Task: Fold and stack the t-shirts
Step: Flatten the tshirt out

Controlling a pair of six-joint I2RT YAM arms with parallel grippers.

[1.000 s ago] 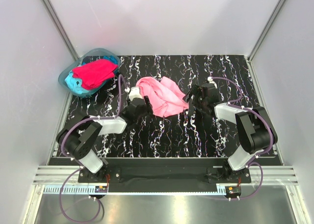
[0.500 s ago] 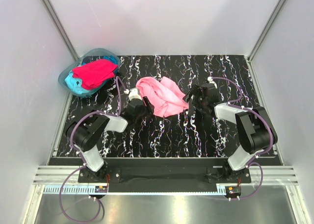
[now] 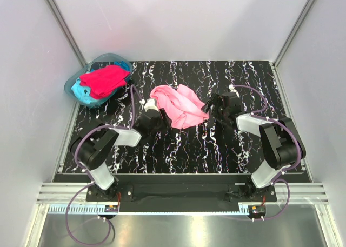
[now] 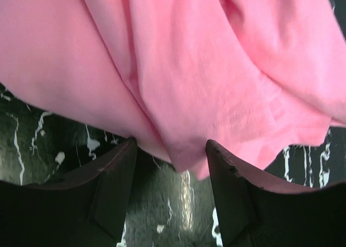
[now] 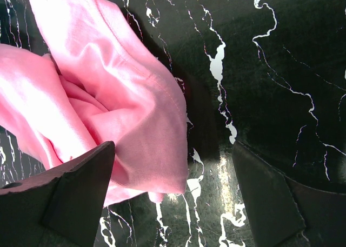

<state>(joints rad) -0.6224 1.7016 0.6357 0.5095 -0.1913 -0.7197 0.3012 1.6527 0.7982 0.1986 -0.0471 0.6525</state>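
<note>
Though the goal is a folded stack, none of it looks done yet. The table [image 3: 178, 149], a glossy black slab veined with white like marble, carries no folded garment anywhere.

In the middle of it, towards the far side, lies the pink t-shirt [image 3: 181, 106]. It is a soft, matte knit bunched into rounded ridges and deep creases, with a stitched hem showing at its near edge. It needs spreading flat before any fold can be made.

At the far left stands the tub [image 3: 108, 57], translucent blue-green plastic with a rounded rim. It holds the red t-shirt [image 3: 104, 78], heaped loosely on top of the turquoise t-shirt [image 3: 82, 91]. Both are crumpled and, by my reading, not yet handled.

The left gripper [image 4: 170, 149] sits at the pink shirt's left edge, its dark jaws spread with the hem drooping between them, pinching nothing. The right gripper [image 5: 173, 149] is at the shirt's right edge with its jaws spread wide. A fold of cloth lies beside one finger, ungripped.
</note>
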